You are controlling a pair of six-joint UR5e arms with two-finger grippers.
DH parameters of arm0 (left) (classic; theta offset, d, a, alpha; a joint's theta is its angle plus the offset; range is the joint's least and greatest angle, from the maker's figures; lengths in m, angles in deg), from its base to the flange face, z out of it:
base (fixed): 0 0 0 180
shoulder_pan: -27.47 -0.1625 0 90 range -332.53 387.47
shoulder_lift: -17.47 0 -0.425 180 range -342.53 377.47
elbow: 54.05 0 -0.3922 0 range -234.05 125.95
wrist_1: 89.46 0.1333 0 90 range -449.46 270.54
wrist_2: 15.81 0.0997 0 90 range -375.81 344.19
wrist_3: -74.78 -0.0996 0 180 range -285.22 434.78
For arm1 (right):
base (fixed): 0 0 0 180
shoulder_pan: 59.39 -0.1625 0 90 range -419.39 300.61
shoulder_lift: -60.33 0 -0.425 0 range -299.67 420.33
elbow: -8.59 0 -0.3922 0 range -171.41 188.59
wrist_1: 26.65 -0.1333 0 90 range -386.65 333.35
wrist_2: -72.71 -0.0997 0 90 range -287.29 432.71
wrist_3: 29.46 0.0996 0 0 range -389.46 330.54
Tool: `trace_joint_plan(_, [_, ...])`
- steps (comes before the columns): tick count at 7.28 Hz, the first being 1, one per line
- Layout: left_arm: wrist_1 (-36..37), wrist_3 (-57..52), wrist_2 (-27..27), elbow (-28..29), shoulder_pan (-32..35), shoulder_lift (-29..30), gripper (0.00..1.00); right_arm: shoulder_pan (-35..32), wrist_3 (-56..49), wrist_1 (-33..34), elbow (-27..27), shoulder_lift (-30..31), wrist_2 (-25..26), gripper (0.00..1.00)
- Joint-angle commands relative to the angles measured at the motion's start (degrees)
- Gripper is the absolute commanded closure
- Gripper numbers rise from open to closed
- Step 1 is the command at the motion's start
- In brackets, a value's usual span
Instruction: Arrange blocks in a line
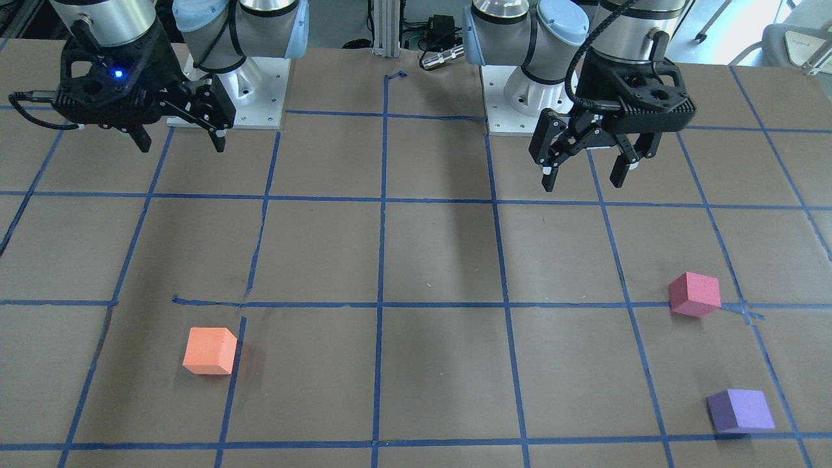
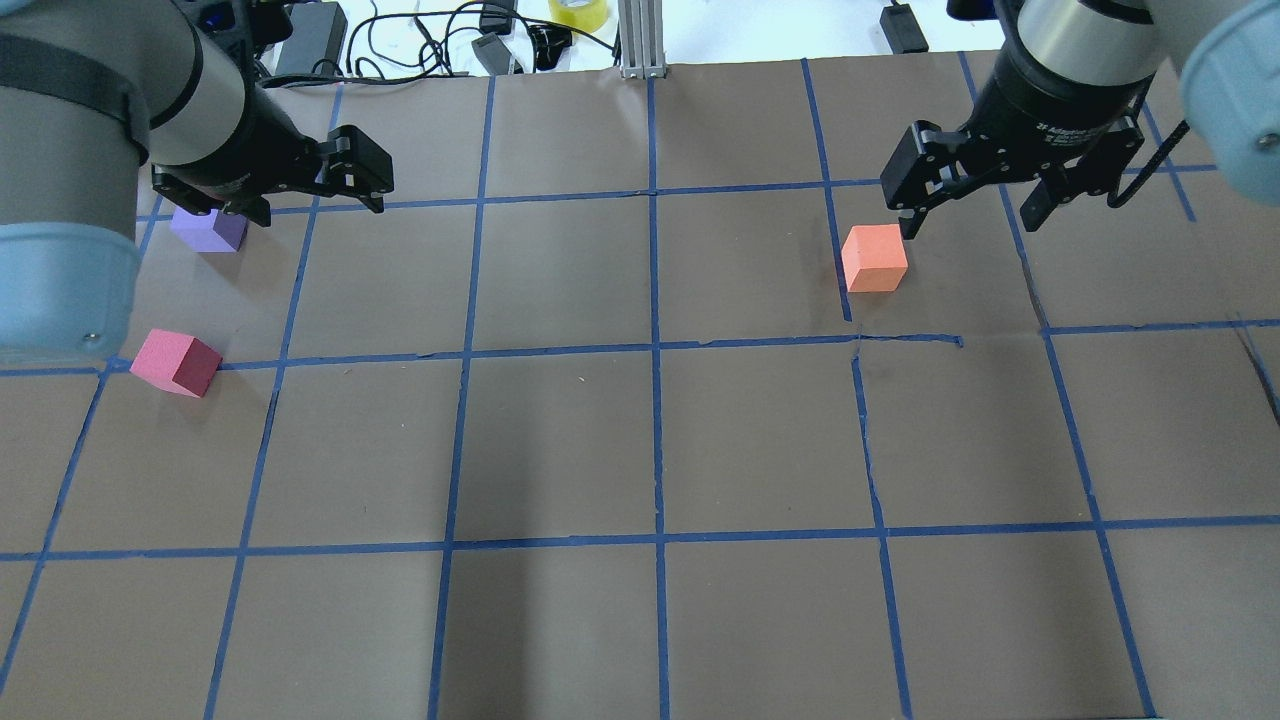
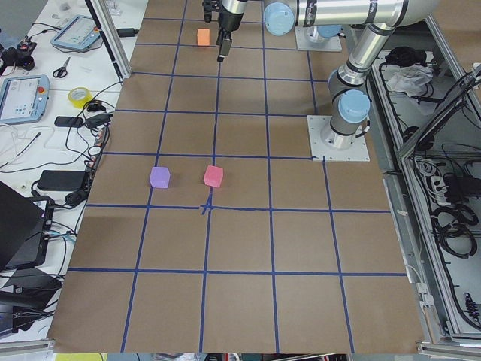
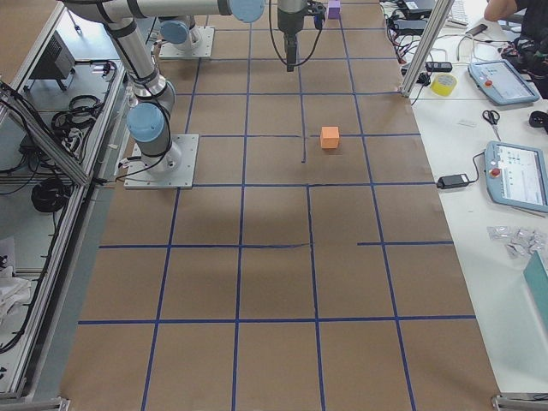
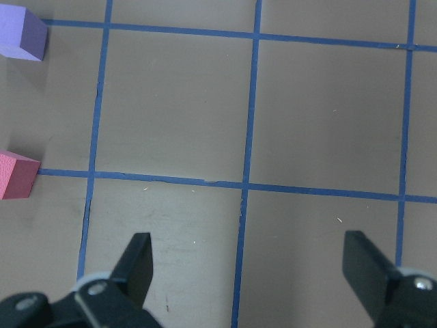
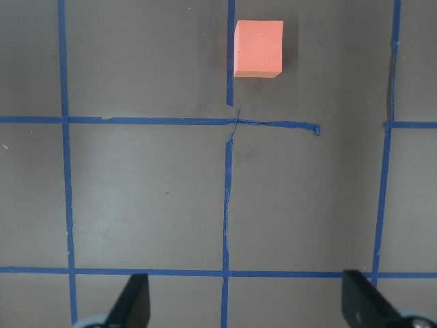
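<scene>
Orange block is set alone on the table, on the side of the right gripper. Pink block and purple block are set near each other on the side of the left gripper. Both grippers are held wide open.

Left gripper and right gripper aloft
Both sets of jaws are spread wide and pointed downward; nothing is gripped.

The worktop lies bare across its middle, from the robot's edge to the operators' edge. Toward the operators' edge the orange block stands alone on the robot's right, open all round. Near the left end the pinkish-red block and purple block stand apart, a clear gap between them
</scene>
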Motion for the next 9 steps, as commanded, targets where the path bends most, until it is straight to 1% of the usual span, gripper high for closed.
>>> trace_joint_plan(1, [-0.22,-0.05,-0.11,-0.01,0.09,0.06,0.00,0.00,0.00,-0.02,-0.02,-0.01,0.01,0.00])
trace_joint_plan(3, [-0.22,-0.05,0.07,-0.10,0.09,0.15,0.00,0.00,0.00,-0.02,-0.02,-0.01,0.10,0.00])
trace_joint_plan(5, [-0.22,-0.05,-0.10,-1.15,0.27,-1.43,0.00,0.00,0.00,-0.11,-0.02,0.00,0.10,0.00])
trace_joint_plan(9, [0.04,0.04,0.07,-1.15,0.26,-1.08,0.00,0.00,-0.44,0.07,-0.02,-0.27,0.27,0.00])
